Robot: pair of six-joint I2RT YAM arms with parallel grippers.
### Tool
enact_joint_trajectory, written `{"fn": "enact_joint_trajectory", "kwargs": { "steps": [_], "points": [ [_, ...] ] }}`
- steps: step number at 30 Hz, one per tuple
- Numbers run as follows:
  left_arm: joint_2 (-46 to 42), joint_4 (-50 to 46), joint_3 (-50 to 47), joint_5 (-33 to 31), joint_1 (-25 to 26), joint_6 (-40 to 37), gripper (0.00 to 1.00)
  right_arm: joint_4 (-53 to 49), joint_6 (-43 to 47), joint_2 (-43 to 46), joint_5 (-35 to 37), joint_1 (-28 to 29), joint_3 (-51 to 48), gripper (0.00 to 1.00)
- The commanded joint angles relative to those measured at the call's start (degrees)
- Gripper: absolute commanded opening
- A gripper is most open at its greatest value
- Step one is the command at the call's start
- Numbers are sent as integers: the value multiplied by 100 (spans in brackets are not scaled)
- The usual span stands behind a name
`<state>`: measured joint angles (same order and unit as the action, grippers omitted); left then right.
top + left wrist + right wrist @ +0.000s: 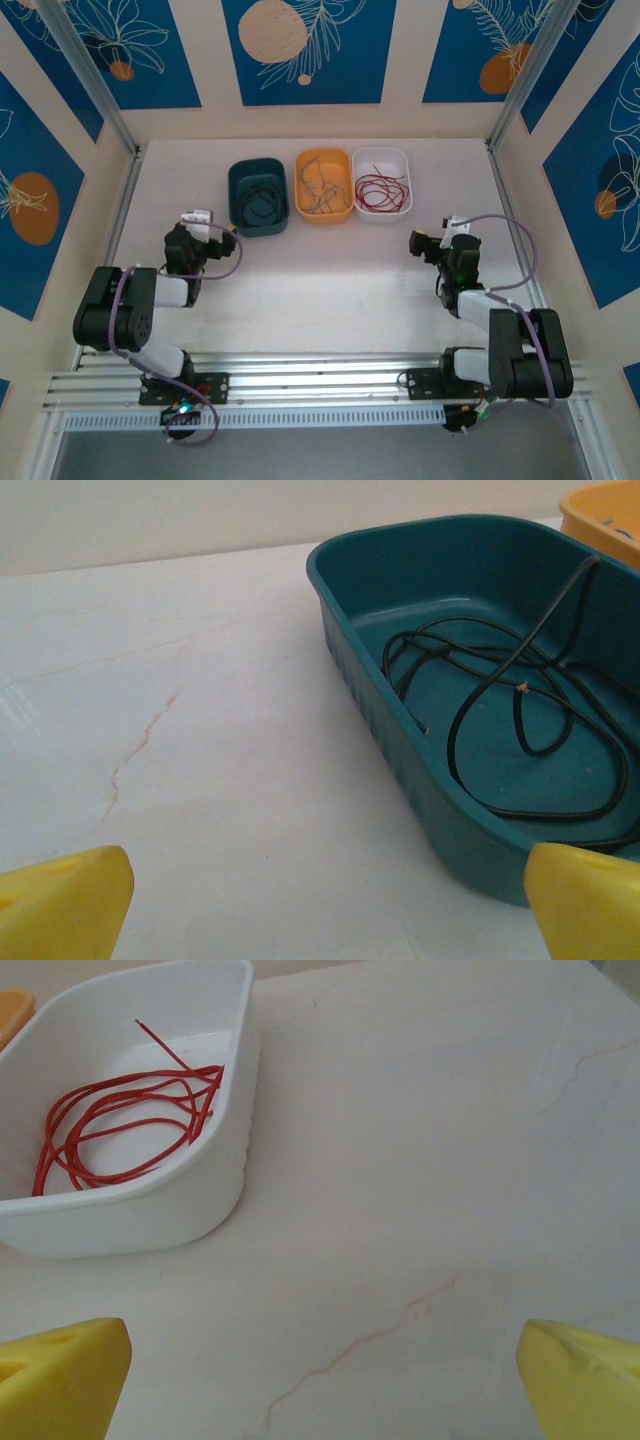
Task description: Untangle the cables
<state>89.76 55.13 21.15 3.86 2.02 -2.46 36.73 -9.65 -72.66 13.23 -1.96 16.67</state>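
The cables lie sorted in three tubs at the back of the table. Black cables (258, 203) (520, 715) coil in the teal tub (236, 205) (400, 755). Grey cables (322, 188) lie in the orange tub (324, 213), and red cables (382, 188) (120, 1125) loop in the white tub (382, 214) (150, 1220). My left gripper (215, 223) (330, 905) is open over bare table, just short of the teal tub's near left corner. To the right of the white tub, my right gripper (436, 233) (325, 1390) is open too, with nothing between its yellow fingertips (60, 1380).
The three tubs stand side by side. White marbled tabletop (330, 280) stretches between the two arms. Patterned walls and metal posts (90, 80) close in the table on the left, back and right. An aluminium rail (320, 375) runs along the near edge.
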Motion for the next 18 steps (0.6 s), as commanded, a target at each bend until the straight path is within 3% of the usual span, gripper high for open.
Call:
{"fn": "enact_joint_trajectory", "kwargs": {
  "steps": [1,4,6,14,16,18],
  "points": [
    [-6,-122,26,91,-71,46,100,206,21,-158,-379,-160,375,99],
    [-11,-110,21,89,-70,44,100,374,-10,-231,-739,-218,347,99],
    [-16,-104,20,89,-68,44,100,1058,-35,-362,-1126,-198,121,99],
    [-11,-113,21,84,-62,37,100,1914,125,-1494,-971,-7,261,99],
    [-11,-121,17,80,-65,35,100,1248,151,-1369,-972,-5,493,99],
    [-11,-124,21,80,-68,36,100,1227,170,-1444,-1072,-15,565,99]
  ]
}}
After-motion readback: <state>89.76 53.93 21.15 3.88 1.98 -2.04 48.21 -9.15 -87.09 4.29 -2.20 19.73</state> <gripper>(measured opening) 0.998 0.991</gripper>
